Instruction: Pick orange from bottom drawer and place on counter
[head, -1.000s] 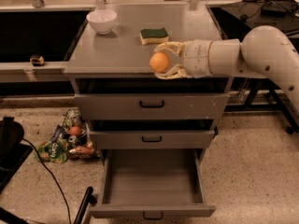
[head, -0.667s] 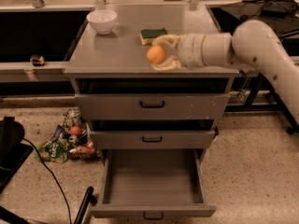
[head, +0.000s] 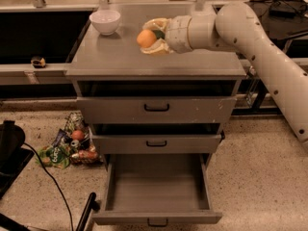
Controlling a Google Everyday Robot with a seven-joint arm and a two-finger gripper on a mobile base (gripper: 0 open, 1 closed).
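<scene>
Behind the pincer (head: 146,37) a sliver of green peeps out beside the fruit. Most of that thing is hidden, and it is the sponge. At the right edge the pale arm (head: 260,42) runs out of view, so its base is unseen. A black object (head: 9,148) at the lower left is likewise cut off. Whether the lower finger (head: 156,49) touches the desk (head: 120,59) is hard to make out.

The orange (head: 146,38) sits between the pincer's two pale fingers, which are closed on it from above and below — gripped at the tip, which points left. It is over the middle of the desk, to the right of the white bowl (head: 105,21) and apart from it.

Below, the bottom drawer (head: 156,196) stands pulled far out, while the two shallower drawers (head: 156,110) above it sit further in. Colourful packets (head: 72,146) lie on the floor to the left of the cabinet, near a black cable (head: 50,177).
</scene>
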